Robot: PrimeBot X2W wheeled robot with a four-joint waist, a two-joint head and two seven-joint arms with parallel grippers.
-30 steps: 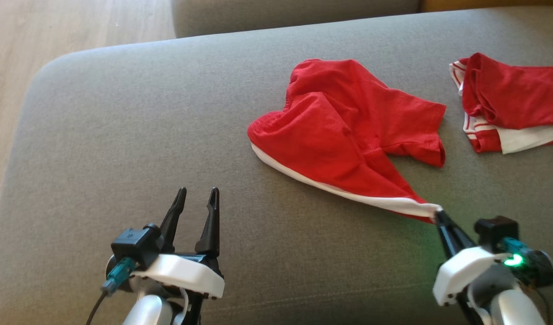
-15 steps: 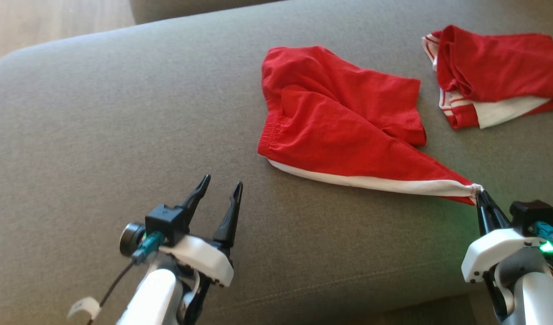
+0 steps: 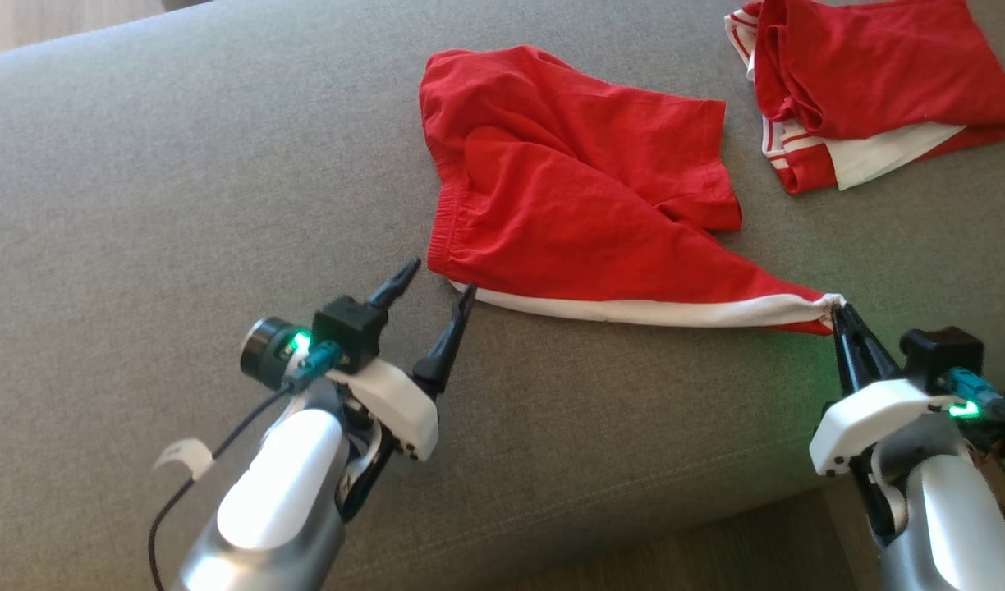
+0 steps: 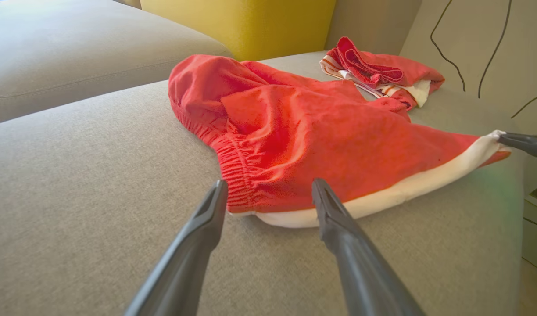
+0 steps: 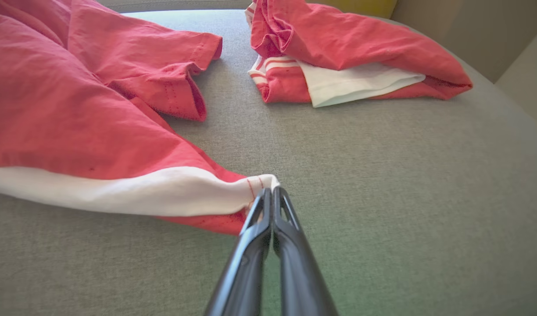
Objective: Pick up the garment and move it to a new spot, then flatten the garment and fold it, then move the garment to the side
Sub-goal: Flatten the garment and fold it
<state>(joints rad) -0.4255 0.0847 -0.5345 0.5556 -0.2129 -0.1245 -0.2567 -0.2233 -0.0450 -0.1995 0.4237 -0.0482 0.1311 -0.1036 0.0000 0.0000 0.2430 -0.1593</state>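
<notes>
The garment (image 3: 864, 74), red shorts with a white stripe, lies mid-cushion, also in the left wrist view (image 4: 382, 72) and the right wrist view (image 5: 347, 48). My right gripper holds it. A smaller folded red and white piece lies at the sofa's far right. My right gripper (image 3: 839, 308) is shut on the right corner (image 5: 259, 182) of the garment's stripe. My left gripper (image 3: 441, 277) stands open at the gathered waistband corner (image 4: 242, 193), fingertips either side of it (image 4: 268, 183).
Everything rests on a grey sofa cushion (image 3: 182, 164) whose front edge runs along the lower right. A yellow cushion (image 4: 242, 22) and another grey seat (image 4: 53, 48) sit behind. Bare cushion spreads to the left.
The head camera has shifted. My open left gripper has moved forward and right up to the garment's waistband corner. The right gripper keeps its hold, and the stripe edge is drawn straighter.
</notes>
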